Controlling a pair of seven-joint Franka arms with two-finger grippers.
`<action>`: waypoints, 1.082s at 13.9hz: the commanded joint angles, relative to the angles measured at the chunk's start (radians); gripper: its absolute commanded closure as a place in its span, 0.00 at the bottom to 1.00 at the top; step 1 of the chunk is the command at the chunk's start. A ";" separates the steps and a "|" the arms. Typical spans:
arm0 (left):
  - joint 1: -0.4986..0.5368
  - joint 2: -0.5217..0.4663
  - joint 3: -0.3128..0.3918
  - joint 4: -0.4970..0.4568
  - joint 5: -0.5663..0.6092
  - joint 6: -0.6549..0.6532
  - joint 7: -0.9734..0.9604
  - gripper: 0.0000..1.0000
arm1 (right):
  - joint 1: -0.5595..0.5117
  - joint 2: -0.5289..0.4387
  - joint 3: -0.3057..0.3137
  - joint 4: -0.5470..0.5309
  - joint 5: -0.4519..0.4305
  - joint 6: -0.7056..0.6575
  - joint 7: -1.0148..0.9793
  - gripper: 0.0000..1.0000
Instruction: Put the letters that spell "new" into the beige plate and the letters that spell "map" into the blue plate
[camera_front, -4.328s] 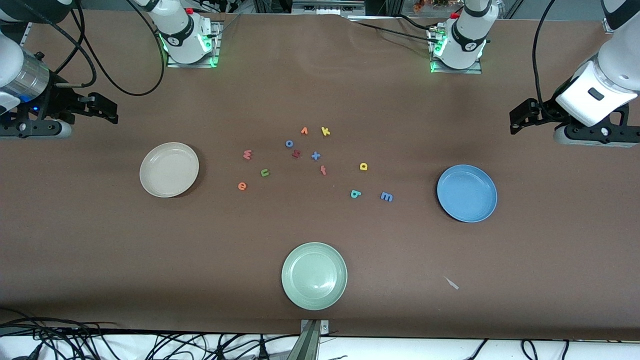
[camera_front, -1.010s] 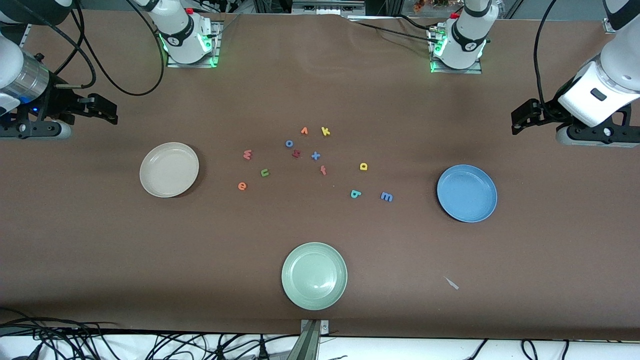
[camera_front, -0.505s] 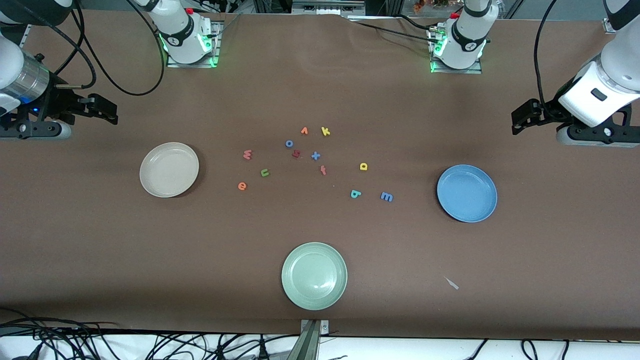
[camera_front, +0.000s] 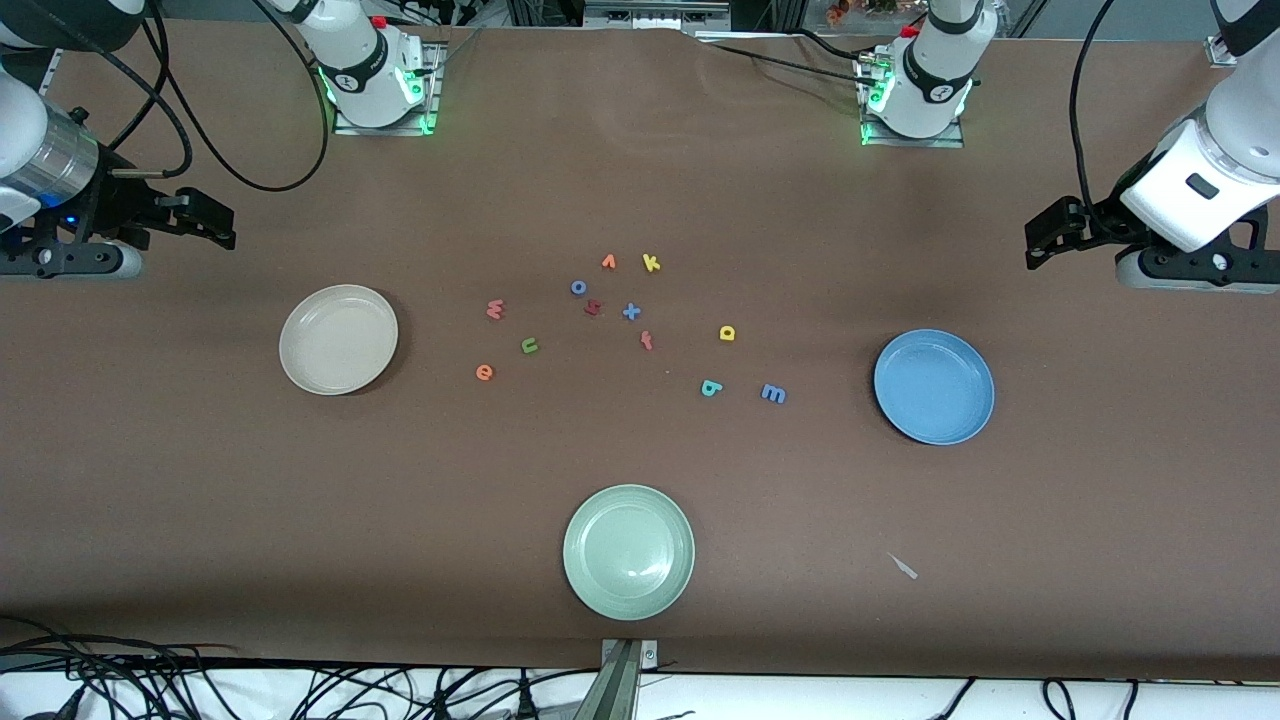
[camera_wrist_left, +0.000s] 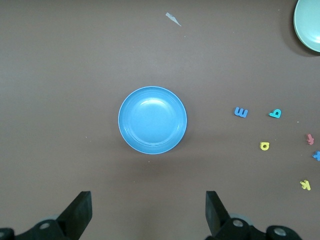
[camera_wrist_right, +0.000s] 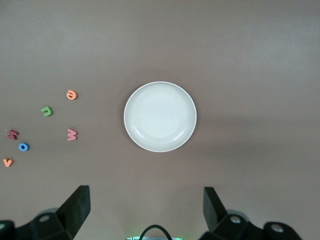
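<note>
The beige plate (camera_front: 338, 339) lies toward the right arm's end, the blue plate (camera_front: 934, 386) toward the left arm's end; both hold nothing. Beside the beige plate lie the pinkish w (camera_front: 494, 309), green n (camera_front: 530, 346) and orange e (camera_front: 484, 372). Closer to the blue plate lie the yellow p (camera_front: 727, 333), teal a (camera_front: 710, 388) and dark blue m (camera_front: 773, 393). My right gripper (camera_wrist_right: 146, 207) hangs open over bare table by the beige plate (camera_wrist_right: 160, 116). My left gripper (camera_wrist_left: 148, 210) hangs open over bare table by the blue plate (camera_wrist_left: 152, 120).
A pale green plate (camera_front: 628, 551) sits near the front edge. Spare letters cluster mid-table: yellow k (camera_front: 651, 263), orange v (camera_front: 608, 262), blue o (camera_front: 578, 287), a dark red letter (camera_front: 592, 308), blue x (camera_front: 631, 312), red t (camera_front: 647, 341). A paper scrap (camera_front: 904, 566) lies nearer the camera than the blue plate.
The left arm has not moved. The right arm, plates and letters have not moved.
</note>
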 joint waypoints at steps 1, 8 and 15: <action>0.006 0.013 -0.002 0.032 -0.008 -0.021 0.001 0.00 | -0.006 -0.011 0.001 -0.012 0.017 0.033 0.001 0.00; 0.006 0.013 -0.002 0.032 -0.008 -0.021 0.001 0.00 | -0.006 -0.011 -0.001 -0.012 0.034 0.030 0.001 0.00; 0.007 0.013 -0.002 0.032 -0.008 -0.021 0.001 0.00 | -0.007 -0.002 -0.001 -0.007 0.028 0.031 0.000 0.00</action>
